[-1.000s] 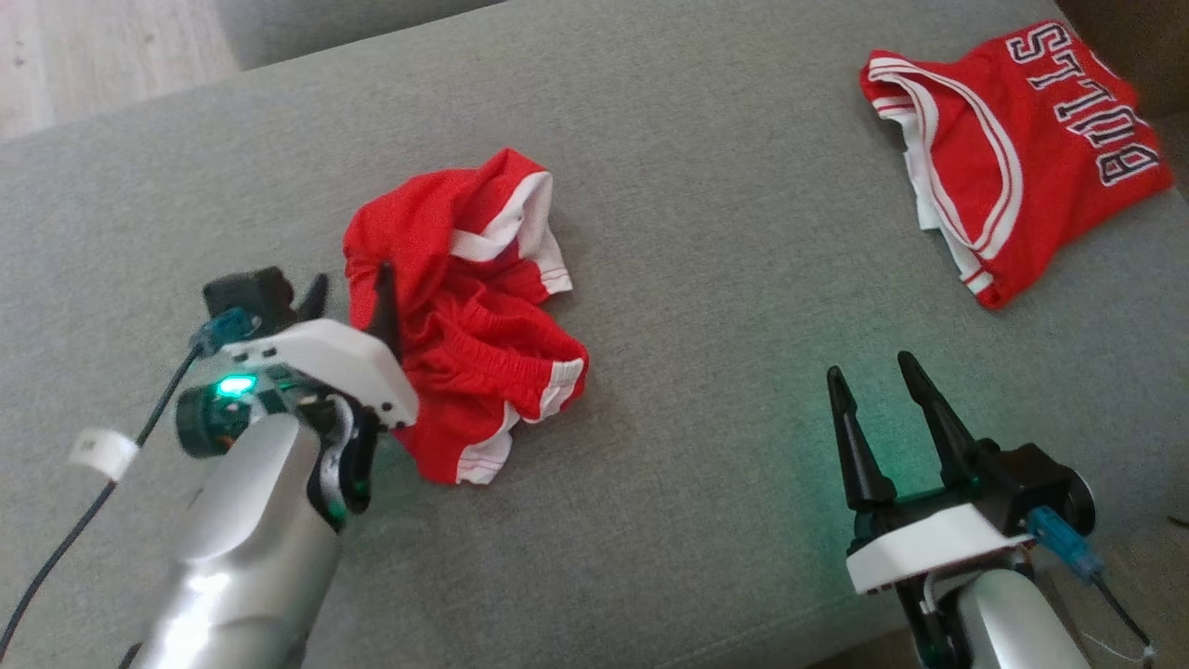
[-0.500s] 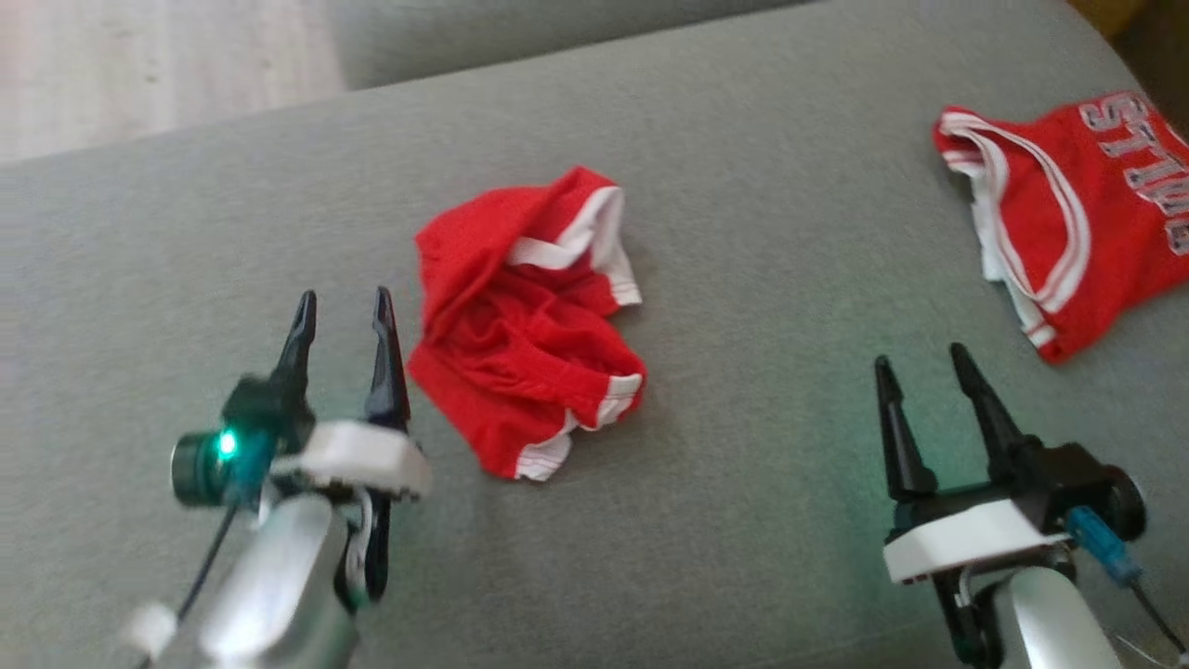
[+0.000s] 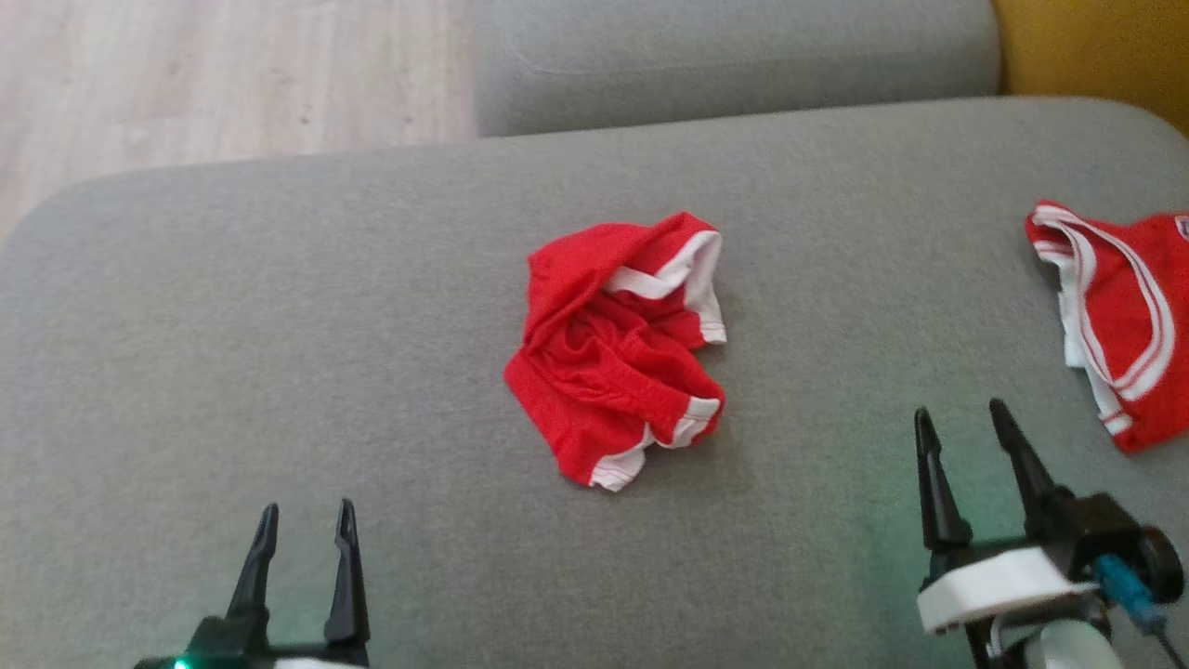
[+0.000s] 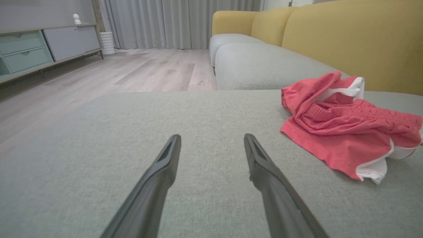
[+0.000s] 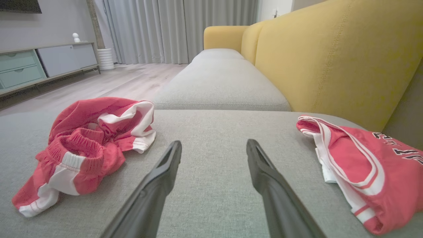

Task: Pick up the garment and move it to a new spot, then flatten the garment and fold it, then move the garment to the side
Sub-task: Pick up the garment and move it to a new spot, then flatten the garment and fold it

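Pulling back from the red shorts [image 3: 613,362], the left pincer [image 3: 307,506] is now hanging spread and empty, well short of them. The right pincer [image 3: 959,409] is standing spread too. The jersey [image 3: 1129,316] is lying ahead and to its right, seemingly folded and set aside. Any further shift is calling for a short rightward reach, and nothing on the grey cushion [image 3: 279,325] is blocking it.

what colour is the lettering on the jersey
Black with a white outline. The lettering on the jersey shows best in the right wrist view.
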